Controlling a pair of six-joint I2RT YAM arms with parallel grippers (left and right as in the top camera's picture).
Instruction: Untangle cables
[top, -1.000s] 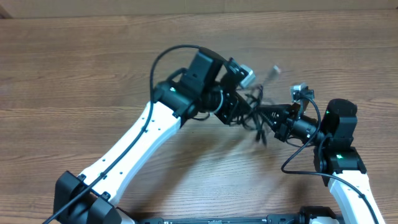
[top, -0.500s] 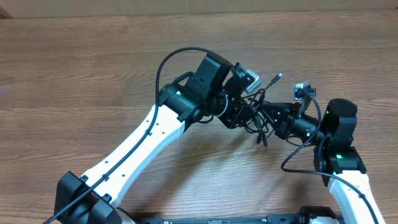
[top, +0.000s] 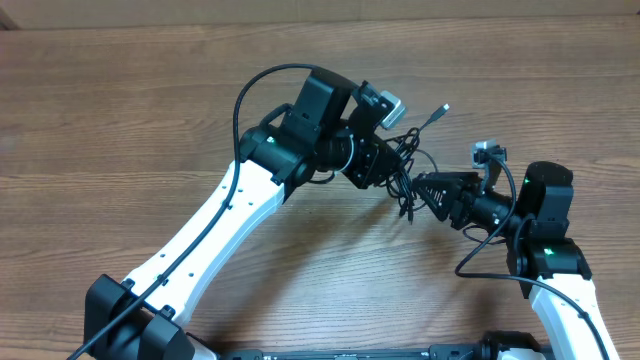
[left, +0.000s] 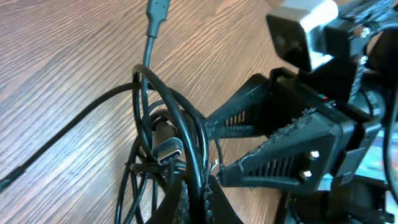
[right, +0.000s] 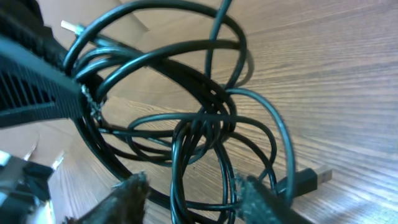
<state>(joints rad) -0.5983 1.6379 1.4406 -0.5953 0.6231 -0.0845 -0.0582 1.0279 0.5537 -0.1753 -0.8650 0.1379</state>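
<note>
We had our left gripper (left: 194, 199), just left of the cables (left: 166, 149), pinched together on their tangled loops. Just right of the cables, our right gripper (left: 212, 148) stood with fingers apart, clamping nothing.

Seen from overhead, the left gripper (top: 388, 172) has its tips buried under its own wrist housing and the cables (top: 408, 172), so the pinch point is out of sight, and the knot is too small to count its strands. The left arm (top: 200, 240) and right arm (top: 562, 295) both run off the edge at 6 o'clock.

In the left wrist view, the left gripper's fingers (left: 180, 202) are cut at 6 o'clock. One strand leaves at 8 o'clock, and the right gripper (left: 210, 149) is cropped at 3 o'clock.

In the right wrist view, the right gripper's own fingers are blurred and cropped at 6 o'clock. A plug (right: 309, 178) at 4 o'clock is too soft to identify, and a strand exits at 12 o'clock
</note>
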